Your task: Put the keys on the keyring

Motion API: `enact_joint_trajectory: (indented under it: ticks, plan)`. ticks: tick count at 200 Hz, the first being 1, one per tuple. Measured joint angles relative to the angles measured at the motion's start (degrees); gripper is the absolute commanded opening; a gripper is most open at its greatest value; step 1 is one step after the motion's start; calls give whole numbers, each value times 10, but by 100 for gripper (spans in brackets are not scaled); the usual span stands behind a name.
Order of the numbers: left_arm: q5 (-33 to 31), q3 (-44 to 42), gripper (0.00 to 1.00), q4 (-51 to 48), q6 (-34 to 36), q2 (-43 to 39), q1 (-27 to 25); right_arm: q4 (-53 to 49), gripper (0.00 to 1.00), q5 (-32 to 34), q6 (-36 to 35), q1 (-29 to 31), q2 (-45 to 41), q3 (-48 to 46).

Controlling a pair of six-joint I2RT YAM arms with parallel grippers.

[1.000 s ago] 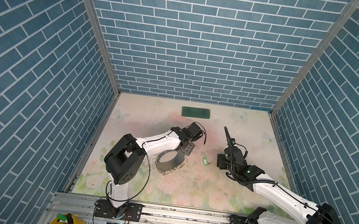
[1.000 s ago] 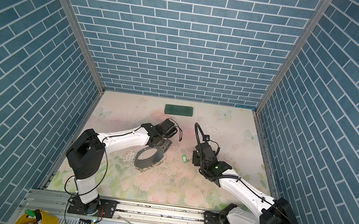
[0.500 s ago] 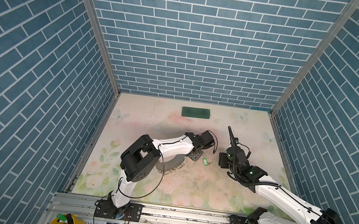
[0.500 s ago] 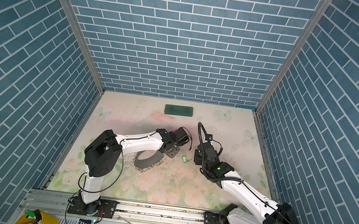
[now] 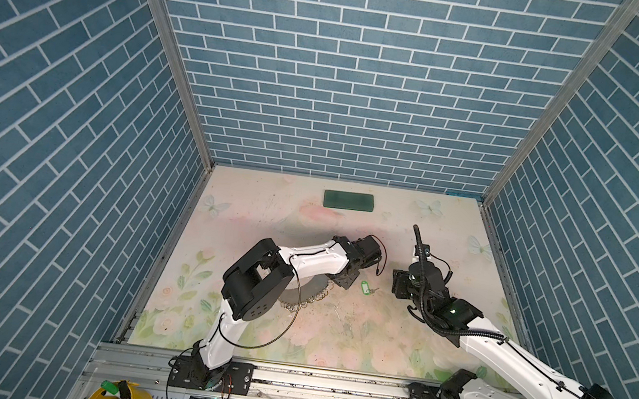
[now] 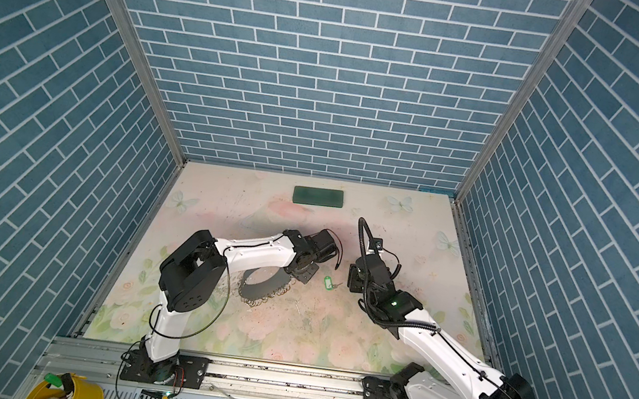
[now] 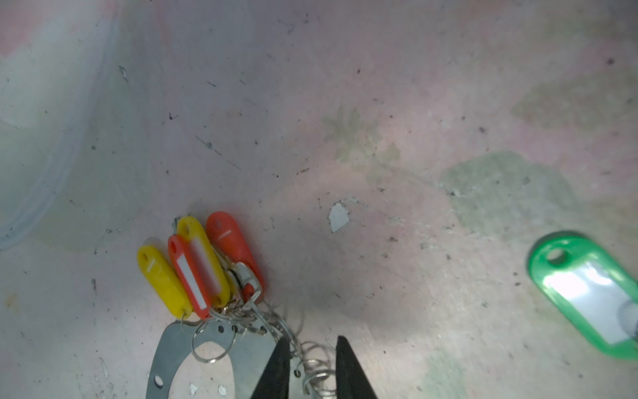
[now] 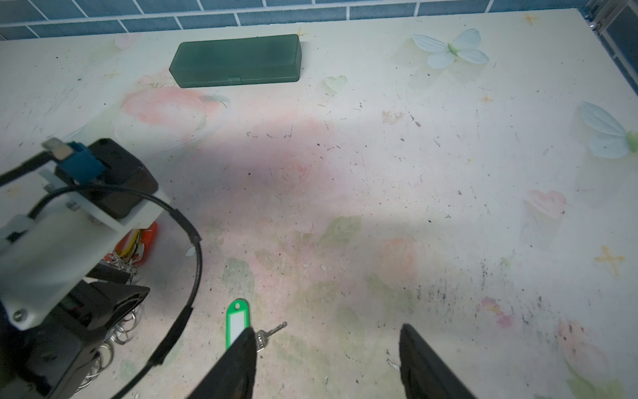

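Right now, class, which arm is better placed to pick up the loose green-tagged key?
The right. Its open hand hovers right beside the green-tagged key, which lies free on the table, while the left hand is occupied at the keyring.

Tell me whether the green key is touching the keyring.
Apart. The left wrist view shows a wide stretch of bare table between the green key and the keyring.

Green-tagged key loose near keyring; left arm covers keyring partly.
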Motion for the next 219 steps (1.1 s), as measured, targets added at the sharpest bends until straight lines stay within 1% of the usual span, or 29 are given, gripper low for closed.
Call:
enact_joint_trajectory:
  ticks: [37, 83, 123, 147, 162, 172, 209, 219]
  plan:
    - [-10, 4, 26, -1, -2, 6, 0, -1, 66, 0, 0, -1, 0, 0]
    - [-16, 7, 21, -2, -3, 28, 0, -2, 65, 0, 0, -1, 0, 0]
    - [-26, 8, 21, -4, -4, 29, 0, -3, 66, -1, 0, -2, 3, 0]
    - [-34, 9, 14, -8, -5, 29, 0, -3, 66, -2, 0, -2, 5, 0]
    - [-38, 10, 14, -9, -6, 29, 0, -3, 66, -2, 0, -2, 9, 0]
    - [-40, 10, 16, -9, -7, 29, 0, -4, 66, -3, 0, -2, 10, 0]
    - [-37, 7, 31, -7, -9, 23, 0, -4, 66, -5, 0, -2, 13, 0]
    - [-34, 1, 34, -4, -8, 13, 0, -4, 66, -5, 0, -2, 13, 0]
